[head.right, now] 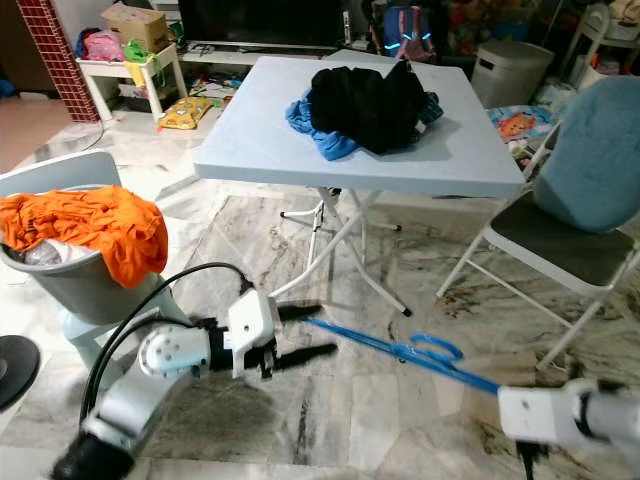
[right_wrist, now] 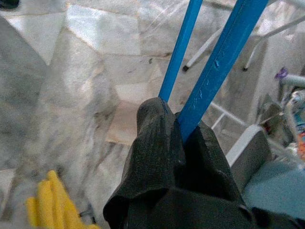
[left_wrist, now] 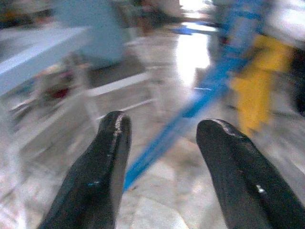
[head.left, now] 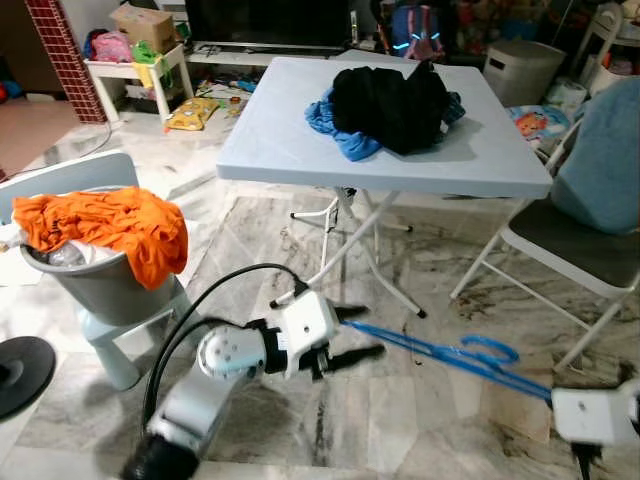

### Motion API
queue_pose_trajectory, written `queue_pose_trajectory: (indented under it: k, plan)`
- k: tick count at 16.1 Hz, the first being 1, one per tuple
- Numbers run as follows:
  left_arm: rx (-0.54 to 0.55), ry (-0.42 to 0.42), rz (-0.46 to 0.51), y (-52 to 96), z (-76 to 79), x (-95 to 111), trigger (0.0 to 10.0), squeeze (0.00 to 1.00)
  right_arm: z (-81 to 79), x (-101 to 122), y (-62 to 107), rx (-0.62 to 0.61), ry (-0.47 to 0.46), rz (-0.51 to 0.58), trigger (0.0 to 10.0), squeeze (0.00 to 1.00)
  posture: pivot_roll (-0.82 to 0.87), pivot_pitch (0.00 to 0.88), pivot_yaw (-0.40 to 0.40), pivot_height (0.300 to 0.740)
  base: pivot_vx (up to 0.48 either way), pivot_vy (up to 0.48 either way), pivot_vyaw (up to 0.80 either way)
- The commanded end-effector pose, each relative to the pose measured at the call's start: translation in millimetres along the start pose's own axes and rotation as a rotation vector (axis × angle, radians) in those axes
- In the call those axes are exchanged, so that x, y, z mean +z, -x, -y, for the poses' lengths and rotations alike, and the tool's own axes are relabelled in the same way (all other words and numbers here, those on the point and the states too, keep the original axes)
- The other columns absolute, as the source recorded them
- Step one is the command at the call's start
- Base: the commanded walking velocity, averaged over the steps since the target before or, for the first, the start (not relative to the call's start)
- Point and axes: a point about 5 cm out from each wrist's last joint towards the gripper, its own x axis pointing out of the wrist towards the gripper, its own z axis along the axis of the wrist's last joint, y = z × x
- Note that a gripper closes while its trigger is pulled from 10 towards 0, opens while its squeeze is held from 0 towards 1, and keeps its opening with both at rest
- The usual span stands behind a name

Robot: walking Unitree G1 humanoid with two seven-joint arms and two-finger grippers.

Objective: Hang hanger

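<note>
Right tool [right_wrist: 178, 126]: clenched on blue hanger [head.left: 440, 352], high over the floor.
Left tool [head.left: 362, 332]: released, fingers spread.
Hanger axis: ran from right tool toward left tool, far tip just beside it.

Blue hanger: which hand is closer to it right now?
Right. The right hand is shut on the blue hanger, holding its bar between the fingers. The left hand is open at the hanger's far tip, not gripping it.

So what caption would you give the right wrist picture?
The right hand shut on a blue hanger above the marble floor.
</note>
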Motion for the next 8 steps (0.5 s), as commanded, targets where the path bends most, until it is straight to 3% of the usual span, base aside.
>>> queue_pose_trajectory:
  k: [1, 3, 4, 5, 6, 8]
  plan:
    - [0.208, 0.061, 0.029, 8.0, -15.4, 5, 10.0, 1.00, 0.5, -5, 6.2, -0.082, -0.114, 0.027, 0.0, 0.00, 0.01, 0.000, -0.067, 0.740, 0.000, 0.000, 0.00]
    - [0.438, 0.110, 0.029, 19.8, -24.8, -1, 10.0, 1.00, -10.6, -4, 3.7, -0.241, -0.355, 0.103, 0.0, 0.00, 0.02, 0.000, -0.077, 0.740, 0.000, 0.000, 0.00]
    - [0.484, 0.127, 0.019, 21.7, -25.8, -4, 10.0, 1.00, -14.0, -1, 2.5, -0.279, -0.433, 0.130, 0.0, 0.00, 0.02, 0.000, -0.078, 0.740, 0.000, 0.000, 0.00]
    - [0.576, 0.191, 0.008, 22.8, -26.7, -7, 10.0, 1.00, -22.8, 6, -1.8, -0.390, -0.660, 0.199, 0.0, 0.00, 0.02, 0.000, -0.075, 0.740, 0.000, 0.000, 0.00]
    - [0.625, 0.189, 0.004, 21.2, -28.8, -7, 10.0, 1.00, -28.2, 13, -5.7, -0.462, -0.824, 0.249, 0.0, 0.00, 0.02, 0.000, -0.065, 0.740, 0.000, 0.000, 0.00]
    - [0.643, 0.173, 0.005, 17.9, -32.5, -4, 10.0, 1.00, -36.9, 23, -11.0, -0.539, -1.015, 0.284, 0.0, 0.00, 0.02, 0.000, -0.053, 0.740, 0.000, 0.000, 0.00]
